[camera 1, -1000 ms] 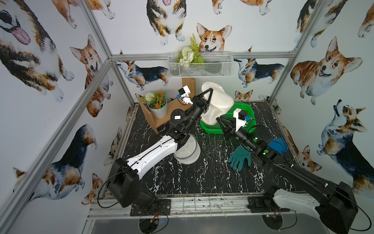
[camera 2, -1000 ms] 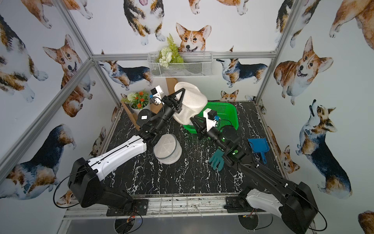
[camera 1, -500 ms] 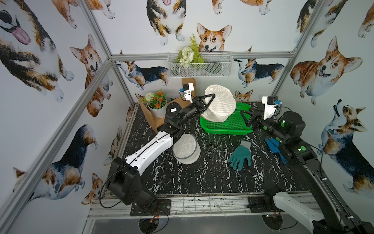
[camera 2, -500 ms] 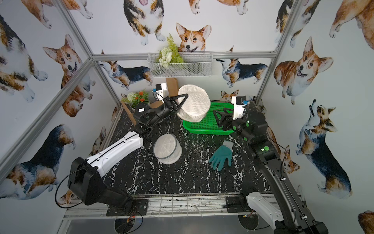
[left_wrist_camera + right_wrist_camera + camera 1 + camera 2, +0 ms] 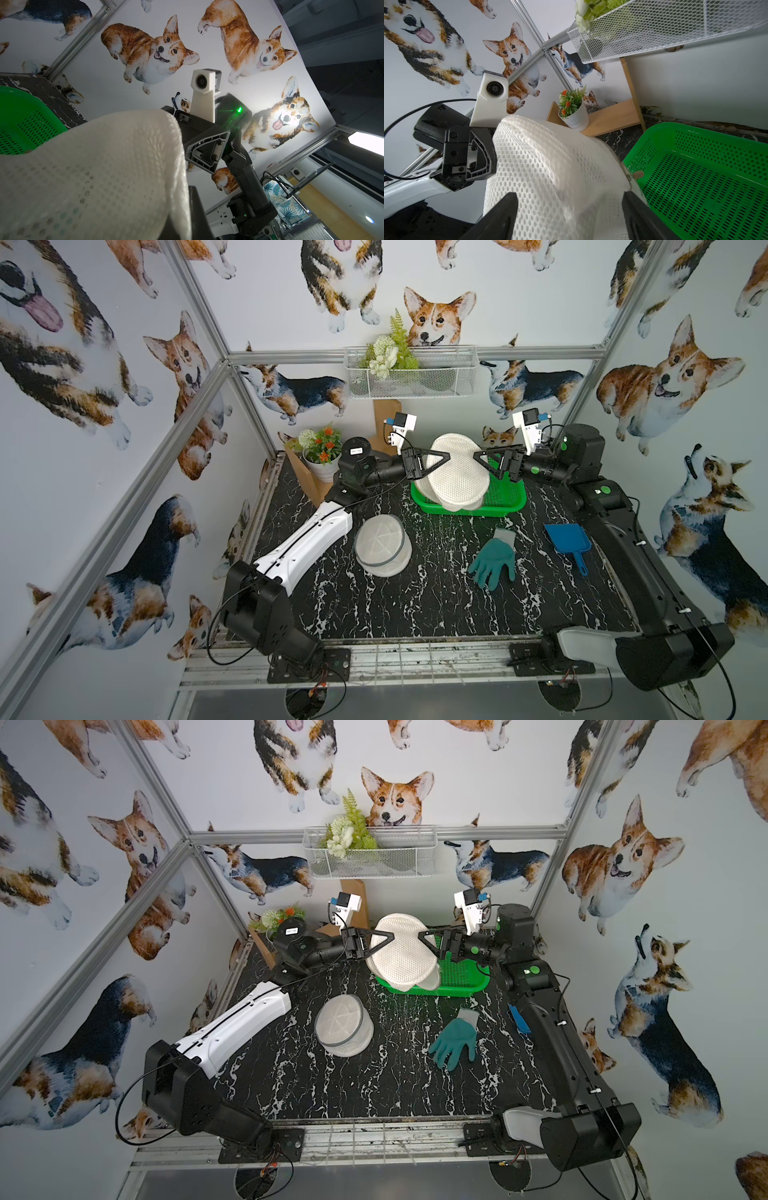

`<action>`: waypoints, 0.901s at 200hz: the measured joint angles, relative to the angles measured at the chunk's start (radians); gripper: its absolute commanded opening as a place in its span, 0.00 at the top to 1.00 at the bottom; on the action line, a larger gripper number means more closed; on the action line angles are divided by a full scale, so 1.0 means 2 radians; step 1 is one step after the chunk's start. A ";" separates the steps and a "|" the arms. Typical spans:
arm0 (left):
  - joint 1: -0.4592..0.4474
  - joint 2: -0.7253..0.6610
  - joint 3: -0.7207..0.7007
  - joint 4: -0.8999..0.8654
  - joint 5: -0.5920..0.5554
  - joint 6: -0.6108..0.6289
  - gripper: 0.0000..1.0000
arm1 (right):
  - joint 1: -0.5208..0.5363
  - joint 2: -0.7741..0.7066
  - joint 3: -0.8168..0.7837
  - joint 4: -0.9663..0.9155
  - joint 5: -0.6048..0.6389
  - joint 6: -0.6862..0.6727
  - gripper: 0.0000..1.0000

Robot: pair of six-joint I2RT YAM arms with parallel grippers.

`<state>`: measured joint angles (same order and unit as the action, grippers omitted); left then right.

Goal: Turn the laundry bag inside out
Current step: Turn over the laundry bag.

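A white mesh laundry bag (image 5: 457,477) (image 5: 401,957) hangs over the green tray (image 5: 505,493), lifted off the table. My left gripper (image 5: 447,456) (image 5: 392,936) comes in from the left and is shut on the bag's edge; in the left wrist view the mesh (image 5: 93,176) is pinched at the left gripper (image 5: 182,218). My right gripper (image 5: 476,456) (image 5: 421,937) faces the bag from the right and is open. In the right wrist view the mesh (image 5: 550,166) fills the space between the wide jaws of the right gripper (image 5: 570,216).
A second round white mesh bag with a grey rim (image 5: 382,545) lies mid-table. A green glove (image 5: 494,560) and a blue dustpan (image 5: 567,539) lie to the right. A flower pot (image 5: 322,448) on a wooden stand and a wire basket (image 5: 409,373) stand at the back.
The right arm swung out to the right and rose, and its jaws opened wide; they now face the bag. The left arm lowered the bag a little.
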<state>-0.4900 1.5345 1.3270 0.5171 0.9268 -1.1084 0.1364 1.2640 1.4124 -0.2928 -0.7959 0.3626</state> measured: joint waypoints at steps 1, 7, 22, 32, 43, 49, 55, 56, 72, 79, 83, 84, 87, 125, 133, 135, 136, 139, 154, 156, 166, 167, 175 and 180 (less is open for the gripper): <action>0.000 0.000 0.000 -0.001 0.001 0.000 1.00 | 0.000 0.001 0.001 0.000 -0.001 0.000 0.20; 0.000 0.001 0.001 -0.005 0.008 0.001 1.00 | 0.000 0.006 0.004 0.002 -0.012 0.000 0.23; 0.000 0.005 0.005 -0.012 0.025 0.004 1.00 | 0.000 0.020 0.008 0.006 -0.044 0.000 0.28; 0.000 0.009 0.008 -0.014 0.034 0.005 1.00 | 0.000 0.029 0.008 0.007 -0.063 0.004 0.33; 0.000 0.015 0.013 -0.016 0.046 0.006 1.00 | 0.002 0.036 0.008 0.006 -0.082 0.011 0.41; 0.000 0.019 0.016 -0.018 0.051 0.007 1.00 | 0.003 0.038 0.007 0.006 -0.090 0.012 0.46; 0.001 0.023 0.019 -0.020 0.055 0.007 1.00 | 0.004 0.039 0.006 0.006 -0.098 0.013 0.52; 0.001 0.023 0.020 -0.020 0.056 0.007 1.00 | 0.004 0.039 0.005 0.006 -0.099 0.013 0.53; 0.003 0.035 0.029 -0.027 0.071 0.006 1.00 | 0.007 0.038 -0.002 0.007 -0.116 0.018 0.67; 0.005 0.039 0.033 -0.029 0.077 0.006 1.00 | 0.007 0.037 -0.007 0.008 -0.121 0.025 0.73; 0.006 0.041 0.035 -0.031 0.081 0.006 1.00 | 0.007 0.035 -0.010 0.010 -0.124 0.026 0.77; 0.006 0.041 0.035 -0.031 0.081 0.006 1.00 | 0.007 0.035 -0.010 0.010 -0.125 0.026 0.78; 0.006 0.043 0.037 -0.033 0.084 0.006 1.00 | 0.007 0.034 -0.013 0.011 -0.126 0.026 0.80; 0.019 0.047 0.040 -0.053 0.090 0.016 0.56 | 0.007 0.009 -0.056 0.076 -0.141 0.078 1.00; 0.022 0.046 0.040 -0.060 0.083 0.020 0.46 | 0.006 0.002 -0.069 0.097 -0.141 0.094 1.00; 0.023 0.045 0.040 -0.063 0.080 0.022 0.44 | 0.006 0.000 -0.073 0.102 -0.140 0.099 1.00; 0.023 0.044 0.040 -0.064 0.079 0.023 0.42 | 0.006 -0.001 -0.074 0.105 -0.140 0.101 1.00; 0.024 0.043 0.040 -0.067 0.074 0.026 0.39 | 0.006 -0.003 -0.079 0.112 -0.138 0.108 1.00; 0.028 0.032 0.040 -0.092 0.040 0.047 0.16 | 0.006 -0.016 -0.097 0.141 -0.118 0.136 1.00; 0.029 0.030 0.041 -0.096 0.034 0.050 0.16 | 0.006 -0.018 -0.098 0.144 -0.113 0.140 1.00; 0.029 0.016 0.046 -0.126 -0.007 0.069 0.14 | 0.006 -0.026 -0.106 0.156 -0.083 0.155 1.00; 0.029 0.014 0.046 -0.129 -0.011 0.071 0.14 | 0.006 -0.027 -0.106 0.157 -0.081 0.156 1.00; 0.029 0.001 0.047 -0.150 -0.051 0.086 0.14 | 0.006 -0.032 -0.112 0.165 -0.054 0.168 1.00; 0.029 -0.009 0.047 -0.163 -0.078 0.096 0.14 | 0.006 -0.035 -0.115 0.169 -0.034 0.177 1.00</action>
<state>-0.4313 1.5162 1.4208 0.1905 0.7712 -0.9161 0.1493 1.1934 1.1824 0.0456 -0.8646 0.7158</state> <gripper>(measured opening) 0.866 0.080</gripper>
